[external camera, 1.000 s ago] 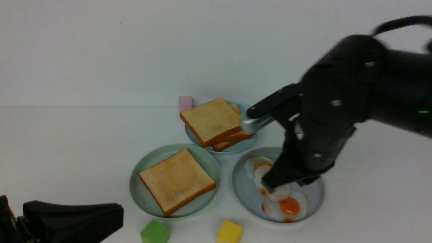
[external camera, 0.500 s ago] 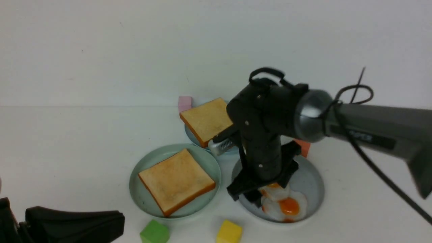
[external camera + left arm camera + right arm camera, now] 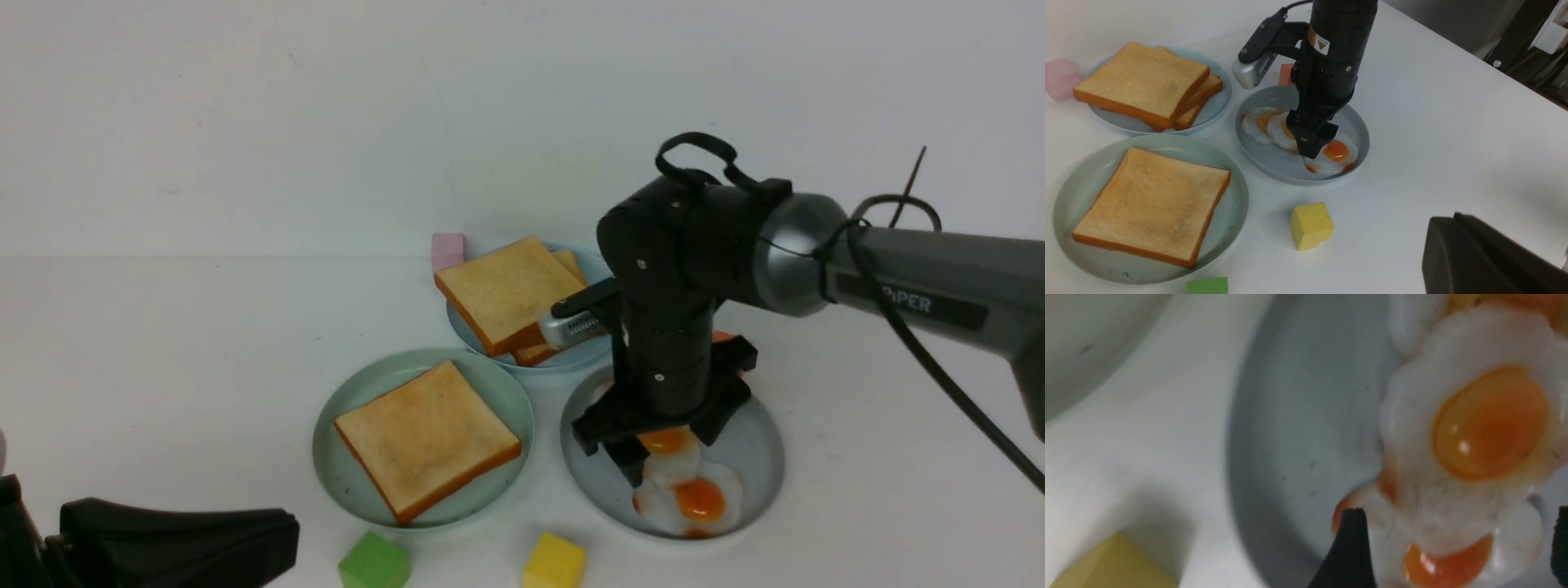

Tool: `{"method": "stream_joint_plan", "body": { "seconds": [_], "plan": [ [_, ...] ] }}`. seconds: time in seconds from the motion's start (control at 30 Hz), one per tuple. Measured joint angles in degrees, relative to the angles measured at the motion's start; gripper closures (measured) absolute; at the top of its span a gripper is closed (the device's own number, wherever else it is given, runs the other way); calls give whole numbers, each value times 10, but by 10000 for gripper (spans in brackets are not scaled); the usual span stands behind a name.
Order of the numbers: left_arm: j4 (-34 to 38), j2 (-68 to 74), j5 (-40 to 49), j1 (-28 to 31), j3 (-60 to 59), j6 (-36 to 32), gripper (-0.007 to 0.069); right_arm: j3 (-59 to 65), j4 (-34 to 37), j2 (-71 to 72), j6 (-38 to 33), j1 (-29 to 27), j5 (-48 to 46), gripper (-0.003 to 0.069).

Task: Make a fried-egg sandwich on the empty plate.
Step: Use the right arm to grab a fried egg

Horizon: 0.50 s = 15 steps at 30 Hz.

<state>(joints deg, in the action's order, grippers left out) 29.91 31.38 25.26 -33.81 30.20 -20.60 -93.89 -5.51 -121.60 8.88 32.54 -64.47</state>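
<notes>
swings the right gripper (image 3: 660,445) upright over the fried eggs (image 3: 690,490) on the grey-blue plate (image 3: 759,478), jaws released wide, pinched a second ago; grasps nothing yet. keeps the left gripper (image 3: 273,531) clenched, idle. leaves the mint-green plate (image 3: 347,482) just beside, holding one toast slice (image 3: 426,437), awaiting an egg.

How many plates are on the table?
3: the mint-green plate with one toast slice, the light-blue plate behind it with stacked toast, the grey-blue plate at right with fried eggs.

A robotics lab bench: plain white table (image 3: 163,367), blank white wall (image 3: 245,122), grey-black robot arm (image 3: 939,269), yellow cube (image 3: 554,562) and green cube (image 3: 375,562) near.
</notes>
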Motion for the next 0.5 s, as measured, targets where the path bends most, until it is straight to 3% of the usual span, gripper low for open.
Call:
{"method": "stream_joint_plan", "body": {
  "seconds": [0.5],
  "plan": [
    [-1, 0, 0, 0, 0, 0, 638, -2, 28, -25, -8, -12, 19, 64]
  ]
}}
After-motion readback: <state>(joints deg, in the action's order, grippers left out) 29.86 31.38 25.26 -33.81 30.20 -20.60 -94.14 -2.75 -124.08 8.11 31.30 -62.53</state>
